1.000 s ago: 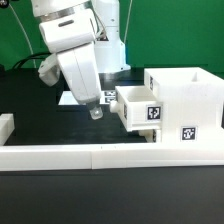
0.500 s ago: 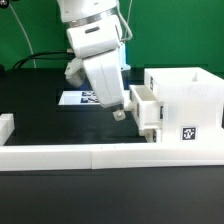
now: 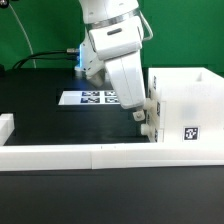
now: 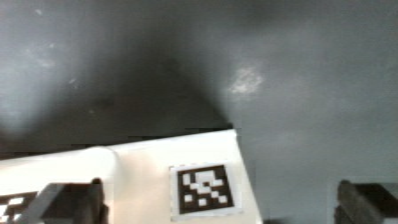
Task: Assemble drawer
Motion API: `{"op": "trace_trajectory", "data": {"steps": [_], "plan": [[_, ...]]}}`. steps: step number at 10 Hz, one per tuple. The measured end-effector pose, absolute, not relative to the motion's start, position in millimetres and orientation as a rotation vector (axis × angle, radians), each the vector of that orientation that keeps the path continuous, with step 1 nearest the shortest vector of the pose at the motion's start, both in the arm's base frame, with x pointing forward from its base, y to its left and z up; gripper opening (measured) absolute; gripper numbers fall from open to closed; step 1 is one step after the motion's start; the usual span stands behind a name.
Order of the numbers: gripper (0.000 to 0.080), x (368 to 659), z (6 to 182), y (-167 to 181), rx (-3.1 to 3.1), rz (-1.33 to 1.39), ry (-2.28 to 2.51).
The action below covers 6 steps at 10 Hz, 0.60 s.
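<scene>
from the exterior view's left: the border rail [image 3: 60, 153] runs along the front of the dark surface [image 3: 40, 115], the marker board [image 3: 98, 98] lies behind. the claw [image 3: 147, 118] has swept rightward and now presses against the drawer case [image 3: 185, 105]; the tray [image 4: 160, 180] that stuck out a second ago looks pushed nearly home. claw fingers [image 4: 368, 198] stand apart, released, gripping nothing. i'd say one tray is about seated.

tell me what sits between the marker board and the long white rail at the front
Nothing: in the exterior view, only bare black table lies between the marker board and the rail.
</scene>
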State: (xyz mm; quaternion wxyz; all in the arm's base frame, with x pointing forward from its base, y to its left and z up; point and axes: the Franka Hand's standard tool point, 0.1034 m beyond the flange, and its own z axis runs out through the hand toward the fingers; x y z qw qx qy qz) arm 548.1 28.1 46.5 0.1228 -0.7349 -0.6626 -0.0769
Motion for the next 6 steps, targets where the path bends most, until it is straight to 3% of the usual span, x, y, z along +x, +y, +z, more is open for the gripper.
{"op": "trace_trajectory", "data": {"steps": [6], "plan": [[0.0649,547.6,45.1,18.2,-2.162,-0.221,-1.915]]}}
